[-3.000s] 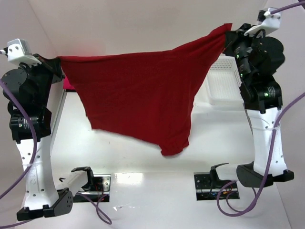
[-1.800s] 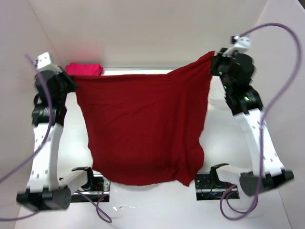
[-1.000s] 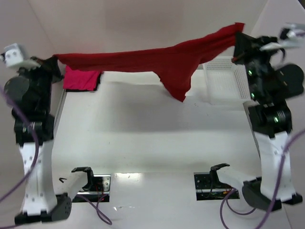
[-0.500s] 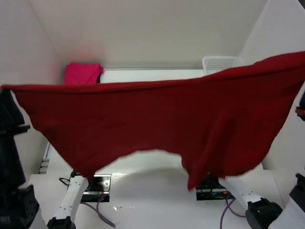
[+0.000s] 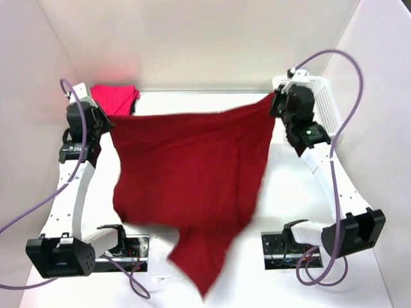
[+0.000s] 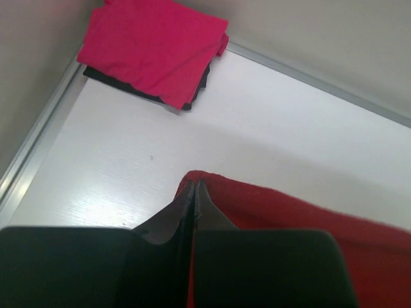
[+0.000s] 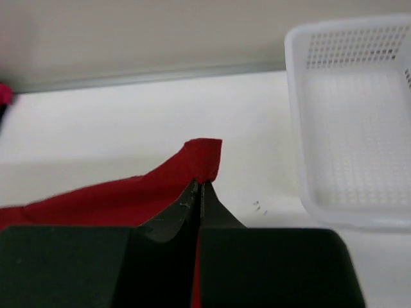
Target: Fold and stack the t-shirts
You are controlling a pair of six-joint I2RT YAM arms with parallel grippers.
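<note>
Noted in the far left corner of the table (image 5: 289, 186): magenta-pink t-shirt (image 6: 154, 48), folded flat, lying on a thin dark layer (image 6: 122, 85) with only its edge showing beneath. Nature of that layer not determinable. No contact with the red cloth.

Found the left gripper (image 6: 192, 186) raised above the table, nearer than the pink shirt, jaws pressed together on one upper corner of the crimson t-shirt (image 5: 186, 167). Seen from the left wrist: a small tab of red cloth pinched at the jaw tips, no gap visible.

Recorded the crimson t-shirt hanging in the air between the two grippers, upper edge drawn across from one to the other with a slight sag. Observed the body falling as a broad sheet toward the near edge of the table, creased down the middle, lower part trailing to a ragged point. Contact of that point with the table not determinable.

Found the right gripper (image 7: 200, 185) at like height on the right, clamped on the opposite upper corner, cloth tip standing up past the closed jaws in the right wrist view.

Noted just beyond and right of the right gripper: white mesh basket (image 7: 292, 115), upright on the table at the far right, apart from the shirt.
</note>
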